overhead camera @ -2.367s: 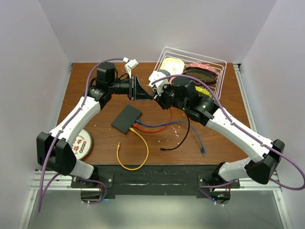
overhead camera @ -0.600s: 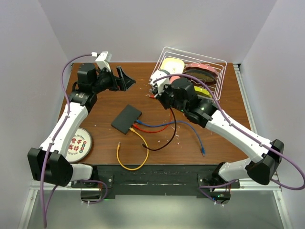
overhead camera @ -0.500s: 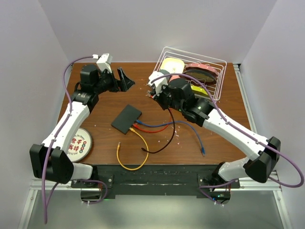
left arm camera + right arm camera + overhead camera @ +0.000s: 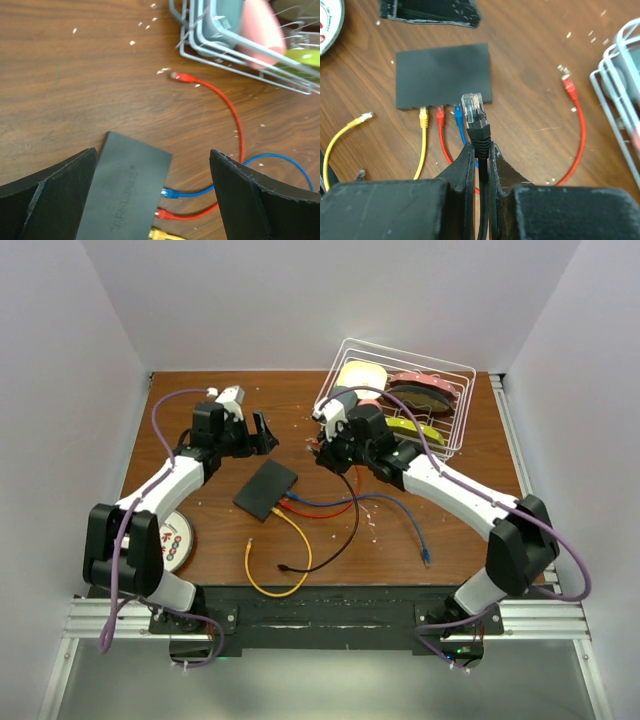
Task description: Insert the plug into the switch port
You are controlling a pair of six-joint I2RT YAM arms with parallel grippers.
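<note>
The switch [image 4: 266, 489] is a flat matte-black box left of the table's middle, also seen in the left wrist view [image 4: 125, 195] and the right wrist view [image 4: 442, 75]. Yellow [image 4: 423, 116], red [image 4: 440, 114] and blue [image 4: 457, 111] plugs sit in its sockets. My right gripper [image 4: 481, 150] is shut on the black boot of a clear plug [image 4: 474, 112] that points at the socket edge, a short way off and above it. Its black cable [image 4: 345, 530] trails toward the near edge. My left gripper [image 4: 265, 430] hovers open behind the switch, holding nothing [image 4: 152, 152].
A white wire dish basket [image 4: 455, 425] with plates stands at the back right. A round coaster [image 4: 170, 540] lies near the left edge. Loose ends of the red [image 4: 182, 77], yellow [image 4: 250, 545] and blue [image 4: 427, 560] cables lie on the wood.
My left arm has swung from beside my right gripper toward the switch, jaws wide. My right gripper has carried the plug leftward and lower, and the black cable's loose end has slid left.
</note>
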